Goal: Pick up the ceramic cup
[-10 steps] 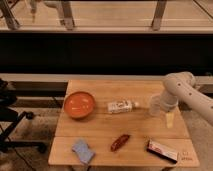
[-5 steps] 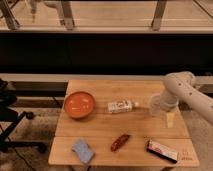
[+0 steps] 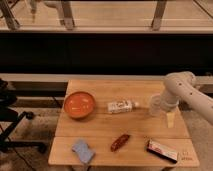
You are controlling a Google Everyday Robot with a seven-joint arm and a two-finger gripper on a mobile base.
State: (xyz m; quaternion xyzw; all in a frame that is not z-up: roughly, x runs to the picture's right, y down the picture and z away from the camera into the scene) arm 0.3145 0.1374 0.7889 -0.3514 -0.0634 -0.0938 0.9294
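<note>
camera view: the ceramic cup [image 3: 155, 105] stands on the right side of the wooden table [image 3: 100, 131], just beside the white arm and near the plastic bottle [image 3: 121, 106]. the gripper [image 3: 171, 120] hangs low next to the cup, jaws wide open, holding nothing. the arm could bump the cup and tip it over.

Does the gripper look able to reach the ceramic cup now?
Probably yes: the gripper hangs open close beside the ceramic cup, with nothing between them; the bottle lies on the cup's other side.
</note>
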